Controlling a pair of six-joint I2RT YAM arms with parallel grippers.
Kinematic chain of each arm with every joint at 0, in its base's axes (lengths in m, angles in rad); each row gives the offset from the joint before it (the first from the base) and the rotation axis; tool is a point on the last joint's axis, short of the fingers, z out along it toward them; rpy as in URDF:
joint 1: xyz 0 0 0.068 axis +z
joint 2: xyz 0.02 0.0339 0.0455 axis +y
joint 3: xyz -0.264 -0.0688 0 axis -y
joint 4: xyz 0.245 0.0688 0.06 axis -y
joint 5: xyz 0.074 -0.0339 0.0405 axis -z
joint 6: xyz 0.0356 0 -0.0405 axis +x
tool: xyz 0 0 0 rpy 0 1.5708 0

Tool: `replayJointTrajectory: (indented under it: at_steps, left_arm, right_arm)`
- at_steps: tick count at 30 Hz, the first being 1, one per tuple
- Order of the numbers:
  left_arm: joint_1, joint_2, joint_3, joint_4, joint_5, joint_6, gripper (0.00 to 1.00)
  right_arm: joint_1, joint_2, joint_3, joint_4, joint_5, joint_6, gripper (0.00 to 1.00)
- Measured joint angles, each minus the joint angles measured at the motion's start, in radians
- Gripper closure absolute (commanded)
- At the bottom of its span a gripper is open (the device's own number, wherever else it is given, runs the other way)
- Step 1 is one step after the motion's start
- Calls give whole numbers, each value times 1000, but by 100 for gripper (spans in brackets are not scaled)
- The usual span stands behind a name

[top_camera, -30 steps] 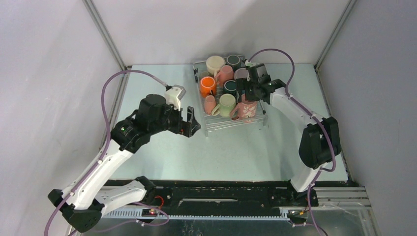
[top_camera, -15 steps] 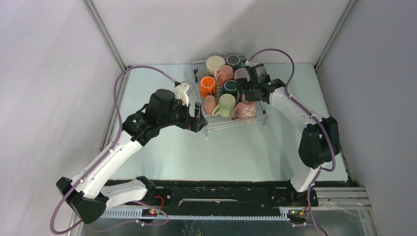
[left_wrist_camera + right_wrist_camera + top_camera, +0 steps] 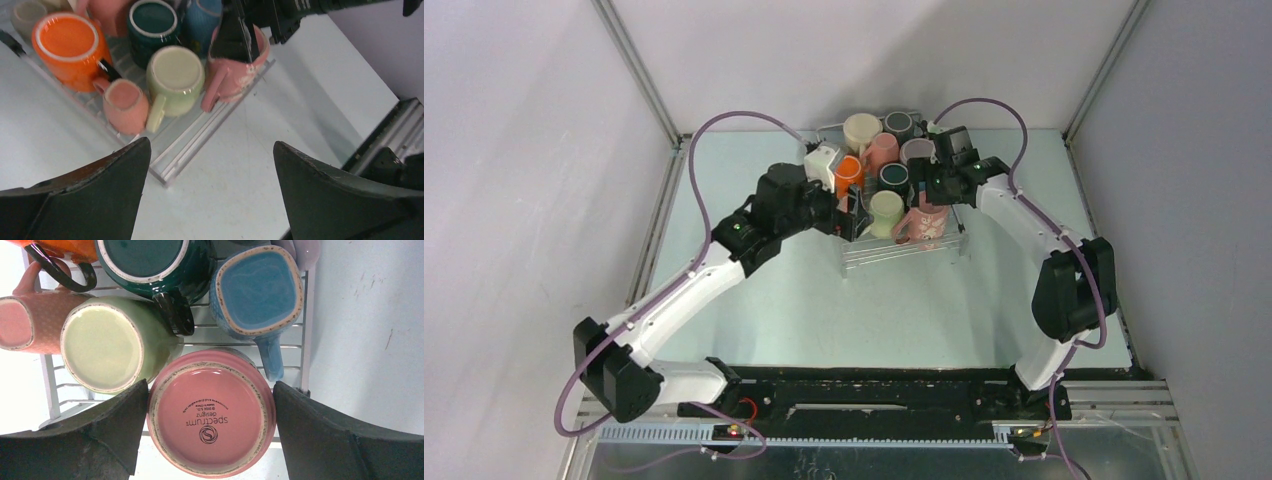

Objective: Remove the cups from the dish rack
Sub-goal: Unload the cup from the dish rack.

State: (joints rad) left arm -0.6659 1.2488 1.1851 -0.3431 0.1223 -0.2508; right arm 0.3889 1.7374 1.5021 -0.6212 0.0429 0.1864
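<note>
The dish rack (image 3: 904, 255) stands at the table's back middle, holding several upturned cups. My right gripper (image 3: 936, 195) reaches down over the rack's front right corner. Its jaws are shut on the base of a pink cup (image 3: 212, 415), one finger touching each side. Beside that cup are a pale green cup (image 3: 105, 345), a blue cup (image 3: 257, 287) and a dark teal cup (image 3: 145, 255). My left gripper (image 3: 211, 142) hangs open and empty over the rack's front left corner (image 3: 180, 150), near a small pink cup (image 3: 125, 100) and an orange cup (image 3: 67, 40).
A cream cup (image 3: 861, 130) and more cups fill the rack's back row. The two grippers are close together over the rack's front. Grey walls with metal posts (image 3: 639, 70) enclose the table on three sides.
My left arm has swung right and forward from the table's left to the rack's front left corner. The right gripper's jaws have closed slightly onto the pink cup.
</note>
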Motion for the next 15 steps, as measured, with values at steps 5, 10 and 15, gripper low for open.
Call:
replayJointTrajectory:
  at_steps: [5,10,15]
  left_arm:
    - [-2,66,0,129,-11,77,1]
    - [-2,142,0,217,-3,149,4]
    - [-2,213,0,301,38,200,10]
  right_arm:
    - [-17,0,10,-18,-34,0,35]
    - [-33,0,12,-24,-69,0,36]
    - [-46,0,13,-26,-97,0,37]
